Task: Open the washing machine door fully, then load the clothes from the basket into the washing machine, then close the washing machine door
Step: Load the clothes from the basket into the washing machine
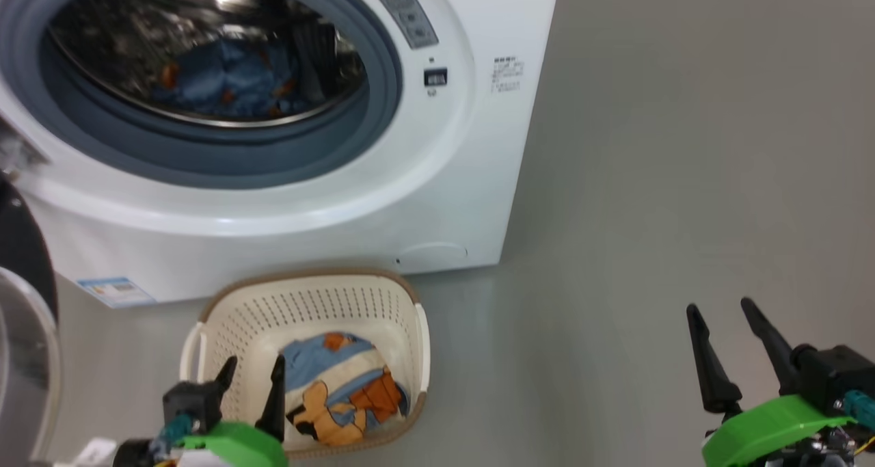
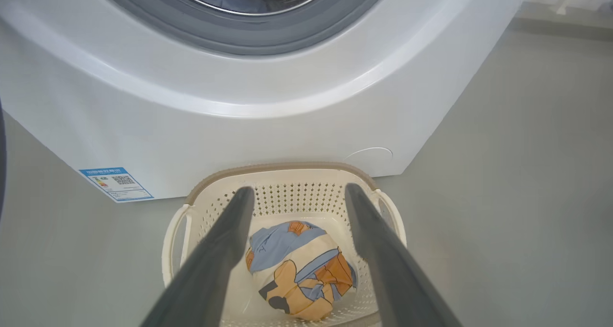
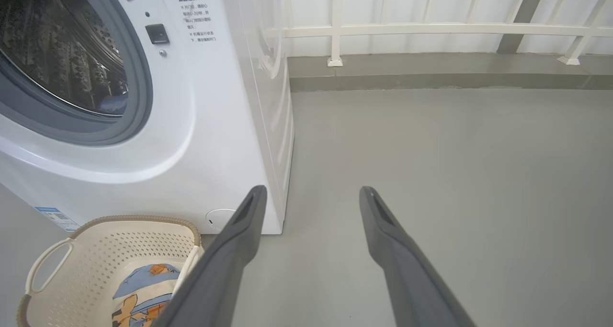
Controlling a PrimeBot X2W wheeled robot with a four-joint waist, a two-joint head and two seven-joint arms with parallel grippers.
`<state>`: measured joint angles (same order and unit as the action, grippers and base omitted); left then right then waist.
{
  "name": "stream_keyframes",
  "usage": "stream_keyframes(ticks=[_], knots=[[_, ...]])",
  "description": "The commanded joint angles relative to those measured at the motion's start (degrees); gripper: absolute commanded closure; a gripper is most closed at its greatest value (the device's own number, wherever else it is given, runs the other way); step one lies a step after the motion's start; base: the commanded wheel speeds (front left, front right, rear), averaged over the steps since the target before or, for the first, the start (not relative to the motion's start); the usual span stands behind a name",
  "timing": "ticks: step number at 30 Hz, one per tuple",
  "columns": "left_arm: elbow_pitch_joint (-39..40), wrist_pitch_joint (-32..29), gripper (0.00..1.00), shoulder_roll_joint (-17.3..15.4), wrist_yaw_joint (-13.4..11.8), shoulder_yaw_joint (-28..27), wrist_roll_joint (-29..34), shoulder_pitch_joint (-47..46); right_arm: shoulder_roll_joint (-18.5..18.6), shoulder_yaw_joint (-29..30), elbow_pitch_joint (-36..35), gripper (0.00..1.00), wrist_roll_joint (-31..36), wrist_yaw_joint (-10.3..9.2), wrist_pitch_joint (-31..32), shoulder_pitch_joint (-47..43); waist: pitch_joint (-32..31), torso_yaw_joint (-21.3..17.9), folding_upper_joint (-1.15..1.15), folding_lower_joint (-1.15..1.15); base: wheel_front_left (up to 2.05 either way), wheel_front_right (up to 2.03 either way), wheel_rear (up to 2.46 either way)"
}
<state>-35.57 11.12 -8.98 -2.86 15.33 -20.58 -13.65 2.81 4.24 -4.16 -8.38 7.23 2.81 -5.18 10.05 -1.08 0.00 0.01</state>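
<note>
The white washing machine (image 1: 424, 193) stands open, its grey gasket and steel drum showing. Blue clothes (image 1: 232, 77) lie inside the drum. The black washing machine door (image 1: 20, 316) hangs swung out at the far left edge. On the floor before the machine sits the cream basket (image 1: 314, 303) with a bundle of blue, white and orange clothes (image 1: 342, 385) in it. My left gripper (image 1: 253, 368) hovers open over the basket's near left part. In the left wrist view the left gripper (image 2: 297, 193) frames the bundle (image 2: 299, 267) in the basket (image 2: 282, 174). My right gripper (image 1: 721, 310) stands open over bare floor, right of the basket (image 3: 119, 231).
Grey floor (image 1: 649, 180) stretches to the right of the machine. A white railing (image 3: 431, 30) and a low kerb run along the back. A blue label (image 1: 113, 290) marks the machine's lower left corner.
</note>
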Motion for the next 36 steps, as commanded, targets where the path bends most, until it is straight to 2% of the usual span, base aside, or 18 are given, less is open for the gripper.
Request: stream_keyframes(ticks=[1,14,20,31,36], knots=[[0.4,0.3,0.00,-0.8,0.1,-1.6,0.0,-2.2,1.1,-1.0,-1.9,0.00,1.2,0.25,0.0,2.1,3.9,-1.0,0.00,-0.01,0.00,0.00,0.00],[-25.4,0.4,0.00,1.6,5.7,-1.7,-2.7,-21.6,1.4,-1.2,-5.1,0.00,2.6,0.25,-0.6,6.9,17.8,-3.8,0.00,-0.01,0.00,0.00,0.00],[-33.3,-3.7,0.00,2.1,8.2,-1.9,-4.7,-28.6,1.1,-1.6,-6.3,0.00,2.6,0.25,-1.0,9.0,24.3,-4.9,0.00,-0.01,0.00,0.00,0.00],[-37.4,-11.7,0.00,0.7,9.5,-2.7,-7.5,-37.1,0.4,-2.6,-8.2,0.00,2.5,0.25,-2.6,13.1,35.6,-6.7,0.00,-0.01,0.00,0.00,0.00],[-38.0,-15.1,0.00,-0.2,8.6,-3.5,-8.8,-38.5,0.2,-2.9,-8.8,0.00,2.3,0.25,-2.9,13.8,38.6,-7.1,0.00,-0.01,0.00,0.00,0.00]])
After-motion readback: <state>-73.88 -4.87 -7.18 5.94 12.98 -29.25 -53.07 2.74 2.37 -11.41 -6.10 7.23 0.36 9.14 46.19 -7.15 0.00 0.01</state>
